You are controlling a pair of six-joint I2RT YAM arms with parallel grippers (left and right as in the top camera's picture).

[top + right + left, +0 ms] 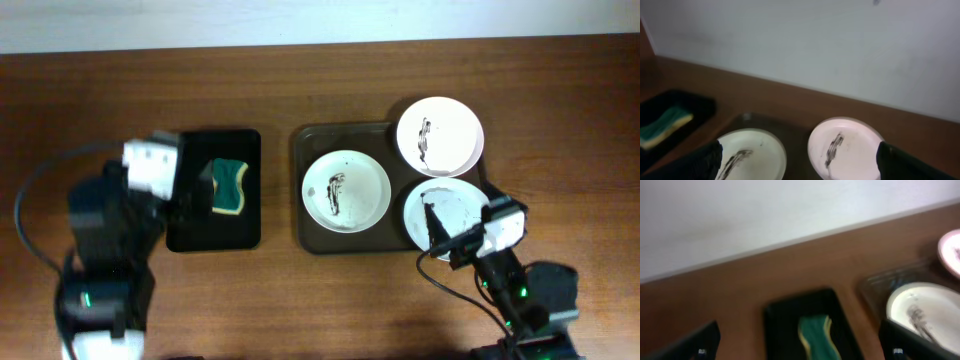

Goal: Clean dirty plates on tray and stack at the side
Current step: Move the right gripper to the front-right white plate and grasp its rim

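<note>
Showing overhead only, one smeared plate [462,203] rests on the tray [310,238].

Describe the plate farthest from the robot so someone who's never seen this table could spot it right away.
Find the big dark brown tray on the right half of the wooden table. Of the three plates on it, take the white plate at the far right corner, poking out over the rim. It carries a thin dark streak near its left edge.
</note>
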